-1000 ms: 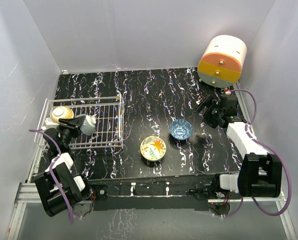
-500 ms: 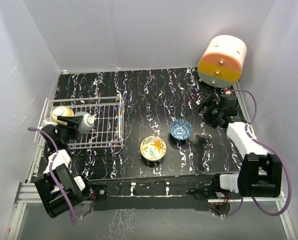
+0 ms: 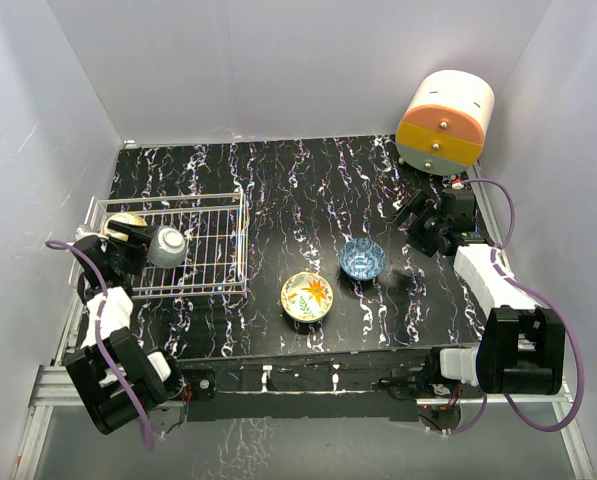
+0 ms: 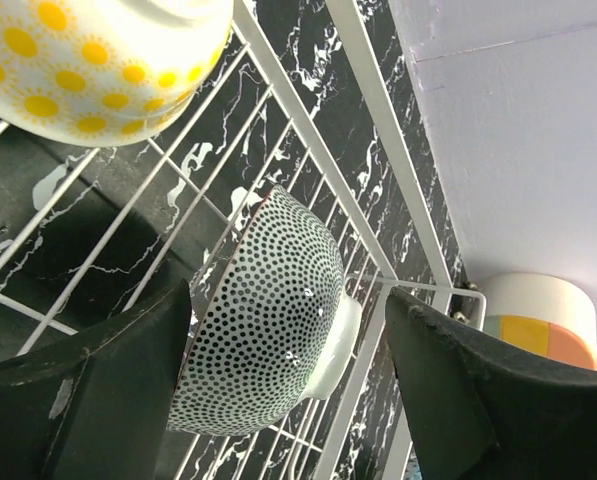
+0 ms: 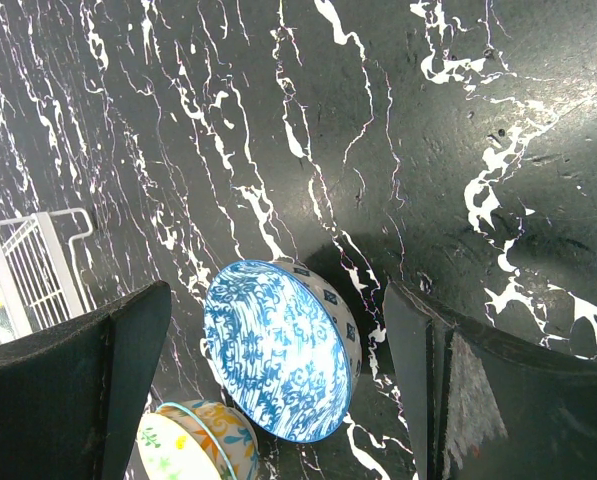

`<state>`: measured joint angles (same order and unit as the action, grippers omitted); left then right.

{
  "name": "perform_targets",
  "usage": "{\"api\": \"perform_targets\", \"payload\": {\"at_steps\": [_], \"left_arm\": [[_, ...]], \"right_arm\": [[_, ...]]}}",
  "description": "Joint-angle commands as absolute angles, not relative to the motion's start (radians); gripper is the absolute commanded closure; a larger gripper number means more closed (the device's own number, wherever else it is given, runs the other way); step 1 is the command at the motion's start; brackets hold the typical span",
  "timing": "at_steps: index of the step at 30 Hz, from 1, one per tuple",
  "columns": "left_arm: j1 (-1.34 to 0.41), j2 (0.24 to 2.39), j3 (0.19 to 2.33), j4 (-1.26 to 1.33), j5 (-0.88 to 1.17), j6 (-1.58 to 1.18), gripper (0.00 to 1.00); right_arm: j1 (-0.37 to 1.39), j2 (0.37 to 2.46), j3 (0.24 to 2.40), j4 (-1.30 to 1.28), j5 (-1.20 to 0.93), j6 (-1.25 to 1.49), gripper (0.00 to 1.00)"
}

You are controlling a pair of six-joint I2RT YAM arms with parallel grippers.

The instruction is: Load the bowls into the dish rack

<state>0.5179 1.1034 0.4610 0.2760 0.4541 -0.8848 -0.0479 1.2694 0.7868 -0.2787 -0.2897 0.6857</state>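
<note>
Black marbled table bore the dish rack, where the left gripper gaped around the grey dotted bowl; the right gripper hung released near the blue bowl.

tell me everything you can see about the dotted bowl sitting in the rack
The dotted bowl is small, round and glossy like ceramic. Its white outside is covered in dark dots, with a dark rim and a plain white foot ring. It lies upside down on the wires of the dish rack, apart from the other bowl there. The open left gripper flanks it; whether a finger touches it is unclear.
</note>
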Motion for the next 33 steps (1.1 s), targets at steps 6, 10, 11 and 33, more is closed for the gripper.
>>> {"api": "perform_targets", "payload": {"at_steps": [6,10,11,33], "left_arm": [[0.525,1.100,0.581,0.075,0.327,-0.735,0.23],[0.524,1.122,0.603,0.037,0.305,-0.712,0.22],[0.524,1.130,0.608,0.030,0.305,-0.709,0.22],[0.496,1.179,0.941,-0.340,0.223,-0.507,0.19]], "right_arm": [[-0.048,1.271,0.766,-0.218,-0.281,0.678,0.09],[-0.047,1.270,0.762,-0.218,-0.281,0.679,0.09],[-0.048,1.271,0.762,-0.218,-0.279,0.678,0.09],[-0.048,1.233,0.788,-0.249,-0.332,0.672,0.09]]}}
